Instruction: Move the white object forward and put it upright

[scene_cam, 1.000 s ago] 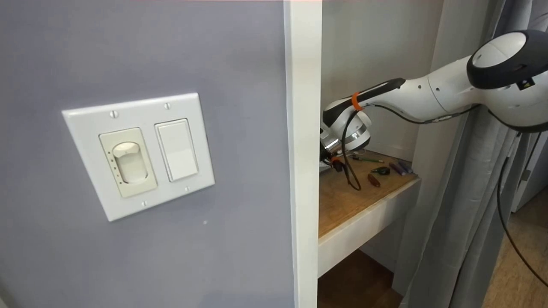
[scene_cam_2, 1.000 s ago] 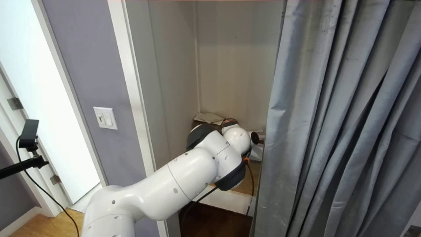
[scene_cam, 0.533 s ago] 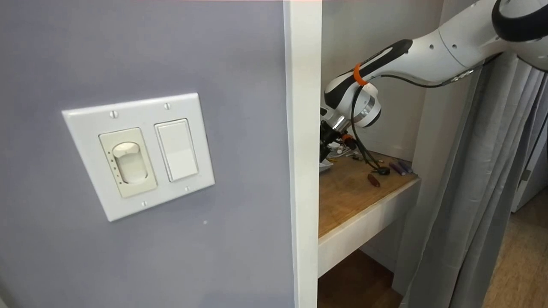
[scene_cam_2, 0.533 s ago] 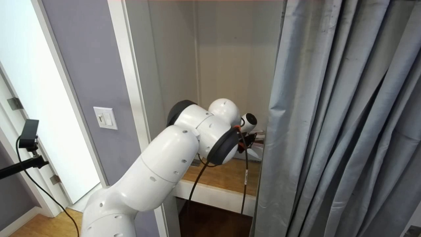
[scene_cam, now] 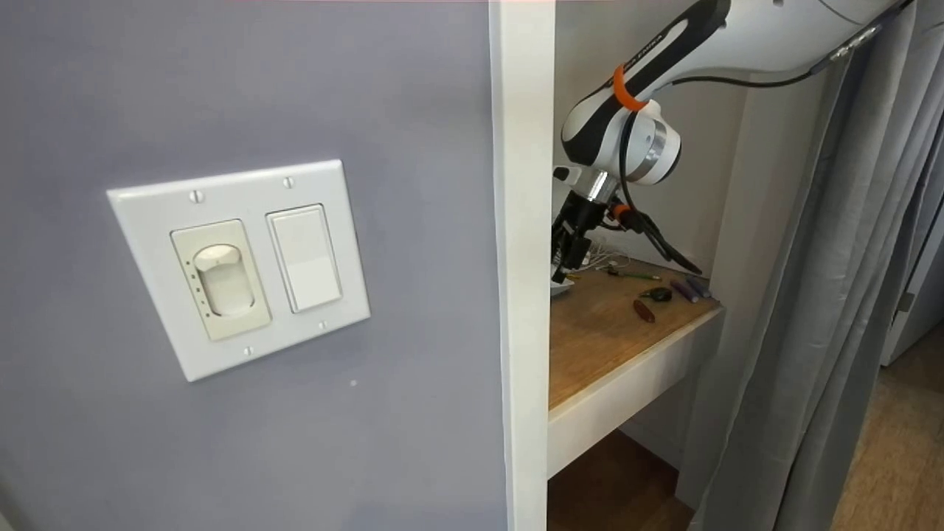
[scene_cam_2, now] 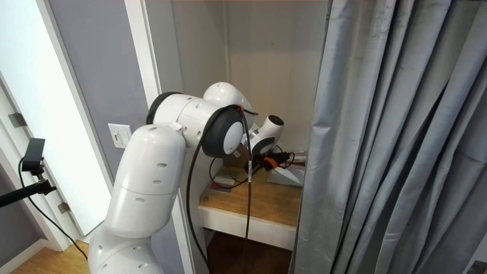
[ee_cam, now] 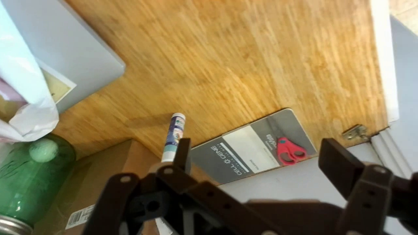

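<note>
No small plain white item shows for certain. A glue-stick-like tube [ee_cam: 173,135] with white ends and a blue and teal label is on the wooden shelf in the wrist view; I cannot tell whether it is the white object. Its lower end is partly behind my left finger, and I cannot tell whether it stands or lies. My gripper [ee_cam: 258,155] is open and empty, with the fingers wide apart above the shelf. In an exterior view the gripper [scene_cam: 564,258] points down beside the wall edge, partly hidden by it. In an exterior view the arm hides the fingers.
A grey box [ee_cam: 88,52] with crumpled white wrapping, a green jar [ee_cam: 32,176] and a cardboard box [ee_cam: 98,176] are left in the wrist view. A dark booklet [ee_cam: 212,160] carries red scissors [ee_cam: 289,151]. A white post [scene_cam: 525,295] and a curtain [scene_cam_2: 361,133] flank the shelf.
The arm has risen and drawn back from the shelf, swinging left in an exterior view. The gripper now points more steeply down. The small things on the shelf have not visibly moved.
</note>
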Robot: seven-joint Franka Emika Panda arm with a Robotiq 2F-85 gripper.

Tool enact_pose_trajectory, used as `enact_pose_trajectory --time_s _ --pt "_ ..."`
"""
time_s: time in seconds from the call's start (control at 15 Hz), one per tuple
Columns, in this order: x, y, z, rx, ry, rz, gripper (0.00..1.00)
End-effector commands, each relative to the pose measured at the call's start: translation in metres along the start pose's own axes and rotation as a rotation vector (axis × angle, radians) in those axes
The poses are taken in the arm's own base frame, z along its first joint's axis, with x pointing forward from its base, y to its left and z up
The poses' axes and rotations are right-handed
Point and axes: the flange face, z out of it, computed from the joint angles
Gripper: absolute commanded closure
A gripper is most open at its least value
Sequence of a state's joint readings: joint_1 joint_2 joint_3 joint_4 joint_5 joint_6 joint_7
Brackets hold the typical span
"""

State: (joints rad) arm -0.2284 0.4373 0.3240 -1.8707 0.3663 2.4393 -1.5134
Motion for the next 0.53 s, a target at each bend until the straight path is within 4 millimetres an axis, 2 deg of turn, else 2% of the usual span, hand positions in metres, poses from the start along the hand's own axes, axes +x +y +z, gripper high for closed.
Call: enact_pose_trajectory --time_s 0.0,0.2,0.27,0.47 --pt "-0.001 -0.028 -0.018 0.034 -0.085 0.074 0.00" --pt "-0.011 -0.030 -0.028 -0.001 -0.105 0.104 0.00" --pt "-0.005 -0.021 -0.019 0.013 -0.083 0.090 0.00" --pt "-0.011 -0.022 -0.024 0.006 -0.090 0.099 0.00"
